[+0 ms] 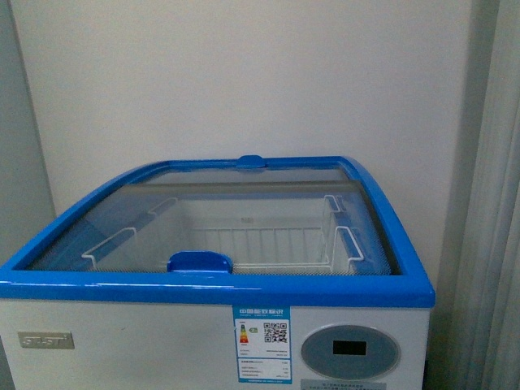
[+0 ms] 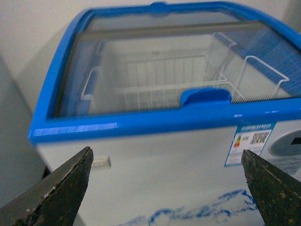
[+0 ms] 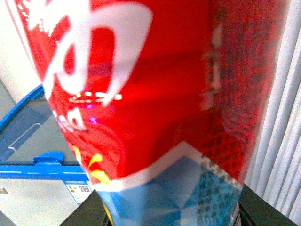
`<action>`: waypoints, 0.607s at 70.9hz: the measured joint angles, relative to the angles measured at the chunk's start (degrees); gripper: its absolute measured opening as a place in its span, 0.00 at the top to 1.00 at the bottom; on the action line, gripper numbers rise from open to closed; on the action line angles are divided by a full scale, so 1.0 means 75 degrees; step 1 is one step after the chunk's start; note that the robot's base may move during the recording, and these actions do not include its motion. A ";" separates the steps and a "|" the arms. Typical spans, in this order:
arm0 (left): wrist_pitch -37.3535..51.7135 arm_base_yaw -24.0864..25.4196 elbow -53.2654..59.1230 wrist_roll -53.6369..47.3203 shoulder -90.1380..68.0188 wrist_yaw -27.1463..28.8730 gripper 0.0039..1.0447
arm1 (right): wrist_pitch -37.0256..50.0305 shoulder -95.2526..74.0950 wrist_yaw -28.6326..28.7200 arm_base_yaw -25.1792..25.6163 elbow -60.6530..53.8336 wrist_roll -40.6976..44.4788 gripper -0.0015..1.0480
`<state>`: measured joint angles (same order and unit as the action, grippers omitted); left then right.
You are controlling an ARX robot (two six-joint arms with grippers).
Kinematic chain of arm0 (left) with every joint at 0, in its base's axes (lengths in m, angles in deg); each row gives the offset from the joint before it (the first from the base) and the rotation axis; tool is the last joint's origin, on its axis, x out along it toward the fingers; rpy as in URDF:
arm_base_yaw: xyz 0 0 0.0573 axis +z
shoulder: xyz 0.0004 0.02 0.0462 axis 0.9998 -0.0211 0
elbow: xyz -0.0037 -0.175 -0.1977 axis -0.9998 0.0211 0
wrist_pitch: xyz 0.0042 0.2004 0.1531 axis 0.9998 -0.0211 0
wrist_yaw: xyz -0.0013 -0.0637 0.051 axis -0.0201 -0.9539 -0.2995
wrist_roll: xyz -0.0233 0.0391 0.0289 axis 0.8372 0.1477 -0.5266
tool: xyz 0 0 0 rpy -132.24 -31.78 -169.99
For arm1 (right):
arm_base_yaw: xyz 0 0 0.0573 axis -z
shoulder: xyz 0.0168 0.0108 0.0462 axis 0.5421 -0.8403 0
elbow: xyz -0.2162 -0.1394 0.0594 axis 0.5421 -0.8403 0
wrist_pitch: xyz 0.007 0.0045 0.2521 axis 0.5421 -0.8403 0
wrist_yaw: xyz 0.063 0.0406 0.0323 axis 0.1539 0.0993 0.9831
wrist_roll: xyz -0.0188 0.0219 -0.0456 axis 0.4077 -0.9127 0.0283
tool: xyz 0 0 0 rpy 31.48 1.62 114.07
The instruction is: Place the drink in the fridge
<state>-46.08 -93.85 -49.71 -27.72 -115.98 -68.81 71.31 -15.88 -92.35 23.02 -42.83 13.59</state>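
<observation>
Half done at most: right gripper [image 3: 174, 209] clamps the drink [image 3: 155, 94] between its jaws; left gripper [image 2: 166, 151] gapes empty, the fridge [image 2: 141, 123] lid [image 2: 188, 52] ahead apparently shut.

The drink [image 3: 155, 94] clamped in the right claw [image 3: 175, 209] fills that wrist view. Its top and base are cut off, its print is smeared, and it hides the right part of the fridge [image 3: 23, 170] beyond the claw. Only dark slivers of the fingers [image 3: 263, 214] show. Of the left claw [image 2: 165, 153], spread wide, just the two tips are in frame. Ahead of it the fridge's oval display [image 2: 288, 146] is cut by the edge, and the label [image 2: 249, 141] is too blurred to read. In the front view the badge [image 1: 45, 340] is illegible.
</observation>
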 joint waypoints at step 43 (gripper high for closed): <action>-0.1629 -0.0822 -0.4494 -0.6968 -0.4202 -0.2171 0.08 | 0.0000 0.0000 0.0000 0.0000 0.0000 0.0000 0.62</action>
<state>-58.30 -100.02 -83.41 -79.98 -147.50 -85.10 71.31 -15.88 -92.35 23.02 -42.83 13.59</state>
